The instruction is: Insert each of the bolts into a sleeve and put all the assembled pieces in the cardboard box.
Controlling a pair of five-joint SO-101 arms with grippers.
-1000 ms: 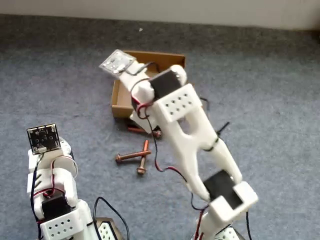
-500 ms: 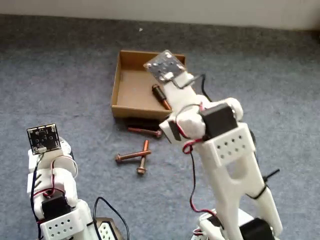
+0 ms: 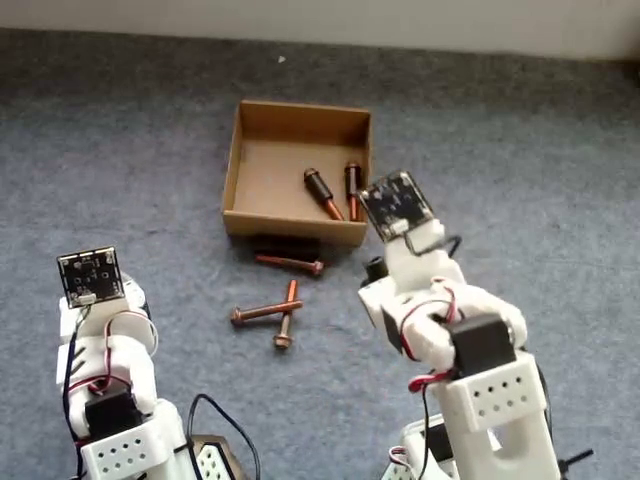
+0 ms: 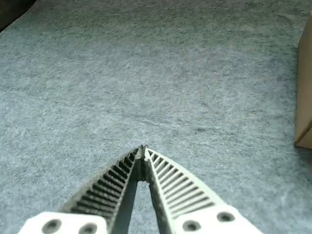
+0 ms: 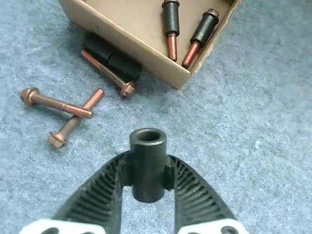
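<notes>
Since a second ago the right arm (image 3: 440, 330) has swung back from over the box (image 3: 240, 170) to the near right, uncovering two assembled pieces (image 3: 322, 192) that lie side by side against the box's right wall. The right gripper (image 5: 147, 170) is clamped on a black sleeve (image 5: 147, 146), held upright by its lower half with the bore open on top. Three bolts (image 5: 56, 103) lie loose on the carpet (image 4: 146, 73) near of the box: two crossed, and the third alongside two spare sleeves (image 5: 109, 56) that touch the box's near wall. The left gripper (image 4: 143, 148) hangs at the near left over bare carpet, tips pressed together on nothing. Each bolt looks rigid, dense for its bulk and apt to roll; it is probably best taken across the smooth shank close to the head, leaving the threaded end free to enter the bore. The sleeve looks stiff and smooth, so a firm grip low down suits it.
</notes>
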